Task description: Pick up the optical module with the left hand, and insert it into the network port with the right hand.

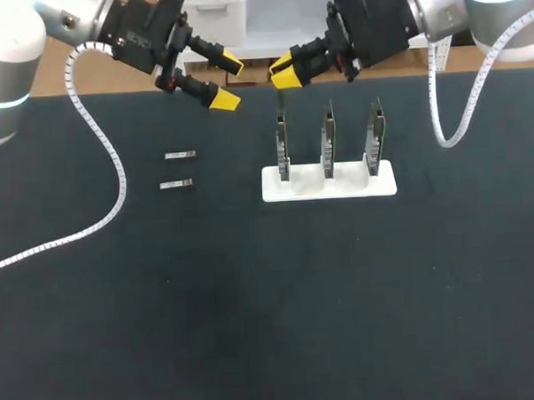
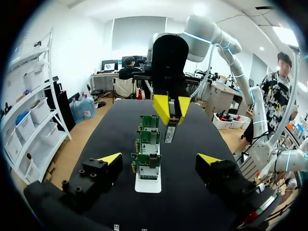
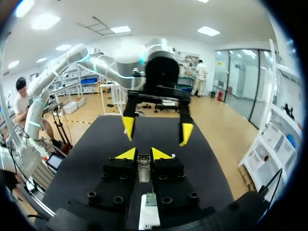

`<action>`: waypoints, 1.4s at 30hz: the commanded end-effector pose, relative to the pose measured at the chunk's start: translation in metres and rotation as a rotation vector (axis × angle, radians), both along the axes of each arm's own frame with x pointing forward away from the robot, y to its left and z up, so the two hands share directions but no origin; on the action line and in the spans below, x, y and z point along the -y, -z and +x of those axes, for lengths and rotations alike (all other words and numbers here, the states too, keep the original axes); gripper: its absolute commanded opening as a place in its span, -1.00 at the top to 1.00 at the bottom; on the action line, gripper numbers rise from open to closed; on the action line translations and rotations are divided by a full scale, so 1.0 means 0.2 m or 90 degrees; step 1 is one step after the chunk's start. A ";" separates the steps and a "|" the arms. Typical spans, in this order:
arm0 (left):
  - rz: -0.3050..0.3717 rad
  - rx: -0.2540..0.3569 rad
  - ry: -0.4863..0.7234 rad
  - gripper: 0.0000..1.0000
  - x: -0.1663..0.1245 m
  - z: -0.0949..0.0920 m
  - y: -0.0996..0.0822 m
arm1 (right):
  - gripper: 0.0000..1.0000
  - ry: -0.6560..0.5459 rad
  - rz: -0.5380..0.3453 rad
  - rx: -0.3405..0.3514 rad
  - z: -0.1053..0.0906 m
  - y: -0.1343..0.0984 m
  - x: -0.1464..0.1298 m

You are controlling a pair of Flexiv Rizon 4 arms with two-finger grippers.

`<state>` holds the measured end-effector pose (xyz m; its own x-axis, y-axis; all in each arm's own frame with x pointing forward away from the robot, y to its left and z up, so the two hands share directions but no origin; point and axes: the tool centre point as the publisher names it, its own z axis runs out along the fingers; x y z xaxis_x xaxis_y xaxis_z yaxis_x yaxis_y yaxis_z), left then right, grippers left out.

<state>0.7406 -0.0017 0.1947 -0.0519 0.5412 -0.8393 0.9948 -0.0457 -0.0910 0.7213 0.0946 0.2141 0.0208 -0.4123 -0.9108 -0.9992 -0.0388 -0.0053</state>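
My right gripper (image 1: 284, 73) is shut on a silver optical module (image 3: 143, 169), which points down just above the leftmost of three upright green port boards (image 1: 282, 146). In the left wrist view that module (image 2: 170, 132) hangs from the right gripper (image 2: 171, 108) to the right of the row of boards (image 2: 148, 166). My left gripper (image 1: 228, 81) hovers open and empty to the left of the right one, facing it across the boards. Two more modules (image 1: 180, 155) (image 1: 175, 184) lie flat on the black table, left of the stand.
The boards stand in a white base (image 1: 328, 184) near the table's middle back. A white spiral cable (image 1: 105, 154) from my left arm trails over the table's left part. Another cable (image 1: 440, 113) hangs from my right arm.
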 end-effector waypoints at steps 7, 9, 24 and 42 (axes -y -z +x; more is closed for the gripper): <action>0.003 -0.001 0.000 -1.00 0.00 0.00 0.00 | 1.00 -0.012 -0.004 -0.007 0.11 0.19 -0.04; 0.003 -0.001 0.000 -1.00 0.00 0.00 0.00 | 1.00 -0.013 -0.006 -0.006 0.12 0.18 -0.04; 0.003 -0.001 0.000 -1.00 0.00 0.00 0.00 | 1.00 -0.007 0.013 -0.022 0.19 0.24 -0.01; 0.003 -0.001 0.000 -1.00 0.00 0.00 0.00 | 1.00 0.013 0.035 0.005 0.13 0.12 0.03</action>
